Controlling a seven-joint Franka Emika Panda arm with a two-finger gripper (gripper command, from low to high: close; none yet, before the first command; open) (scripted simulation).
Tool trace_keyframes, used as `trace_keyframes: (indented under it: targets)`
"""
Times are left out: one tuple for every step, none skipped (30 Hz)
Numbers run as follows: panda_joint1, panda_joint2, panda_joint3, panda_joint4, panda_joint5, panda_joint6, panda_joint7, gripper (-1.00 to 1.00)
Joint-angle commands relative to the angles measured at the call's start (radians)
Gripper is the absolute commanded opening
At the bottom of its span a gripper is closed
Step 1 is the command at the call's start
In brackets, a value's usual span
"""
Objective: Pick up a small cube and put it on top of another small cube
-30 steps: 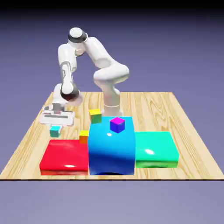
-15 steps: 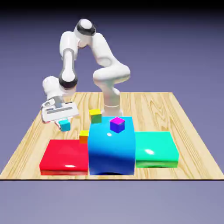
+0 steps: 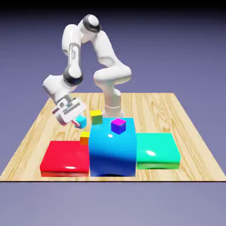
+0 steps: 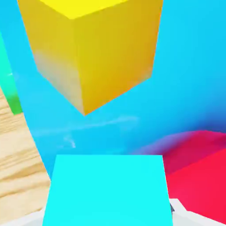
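Four small cubes (image 3: 80,122), three big blocks (image 3: 112,148), one robot arm (image 3: 112,73), one table (image 3: 152,110)

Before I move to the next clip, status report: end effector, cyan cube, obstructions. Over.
End effector shut on cyan cube. Cube not stacked. Yellow cube and blue block ahead in hand view, possible obstructions.

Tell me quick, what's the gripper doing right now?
Gripper: closed, holding the small cyan cube between its fingers.
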Motion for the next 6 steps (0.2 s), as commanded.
trace_keyframes:
  targets:
    - [0.036, 0.001, -0.031, -0.007, 0.001, 0.030, -0.005, -1.00]
    - [0.073, 0.002, -0.063, -0.014, 0.001, 0.059, -0.009, -1.00]
    - [0.090, 0.002, -0.079, -0.017, 0.001, 0.073, -0.011, -1.00]
    - [0.091, 0.002, -0.079, -0.017, 0.001, 0.073, -0.011, 1.00]
    - [0.091, 0.002, -0.079, -0.017, 0.001, 0.073, -0.011, 1.00]
    - [0.054, 0.001, -0.047, -0.010, 0.001, 0.044, -0.007, 1.00]
